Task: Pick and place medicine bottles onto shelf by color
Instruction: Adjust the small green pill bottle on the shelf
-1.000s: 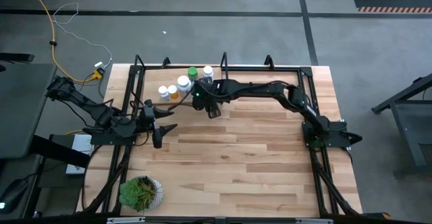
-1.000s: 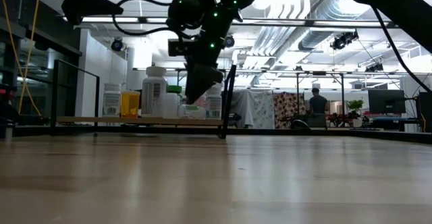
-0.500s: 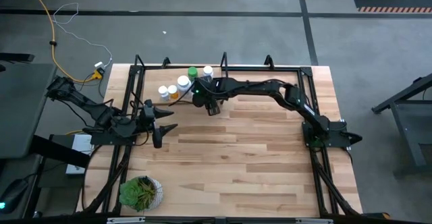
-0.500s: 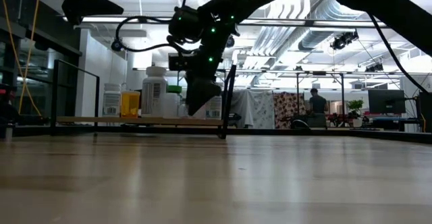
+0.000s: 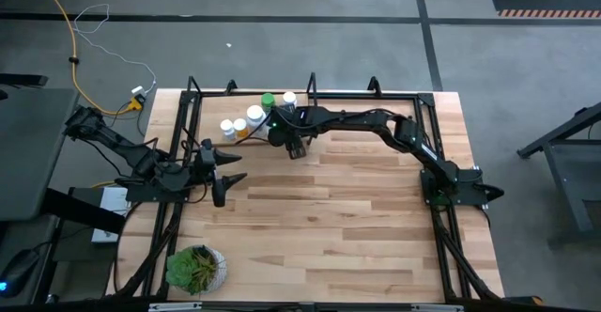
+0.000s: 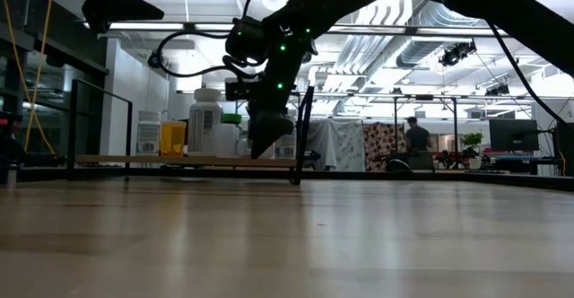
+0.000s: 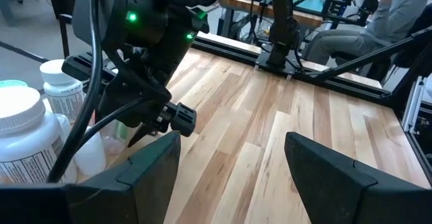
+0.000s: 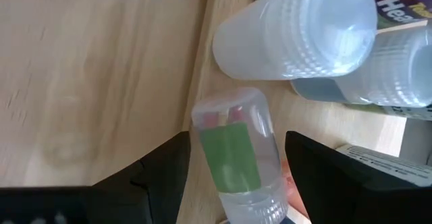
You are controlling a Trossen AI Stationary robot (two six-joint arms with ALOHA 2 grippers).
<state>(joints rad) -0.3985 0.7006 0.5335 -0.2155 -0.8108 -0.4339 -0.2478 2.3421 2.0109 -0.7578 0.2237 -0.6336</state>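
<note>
Several medicine bottles stand on the shelf (image 6: 117, 161) at the table's far left: white ones (image 5: 255, 115), a green one (image 5: 268, 99) and an orange one (image 6: 172, 138). My right gripper (image 5: 284, 135) reaches out over the shelf's near edge, next to them, slanting down. It is part open around a small clear bottle with a green label (image 8: 233, 150). My left gripper (image 7: 233, 163) waits open at the table's left side with nothing between its fingers. My right gripper has the small clear bottle between its two open fingers (image 8: 162, 177), one on each side of the body (image 8: 206, 166) near the ribbed cap end. The fingers slant down from the table's right and lie along the bottle. Its base (image 8: 226, 106) points away, over the shelf's edge.
Two large white caps (image 8: 297, 28) stand close beside the small clear bottle. The shelf's black upright post (image 6: 303, 136) rises just right of my right gripper. A potted plant (image 5: 195, 267) sits at the near left corner. Bare wood stretches across the table's middle and right.
My right gripper has gone down and toward the table's far left, closer to the bottles on the shelf, lowering around the small clear bottle. Its fingers have kept the same gap.
</note>
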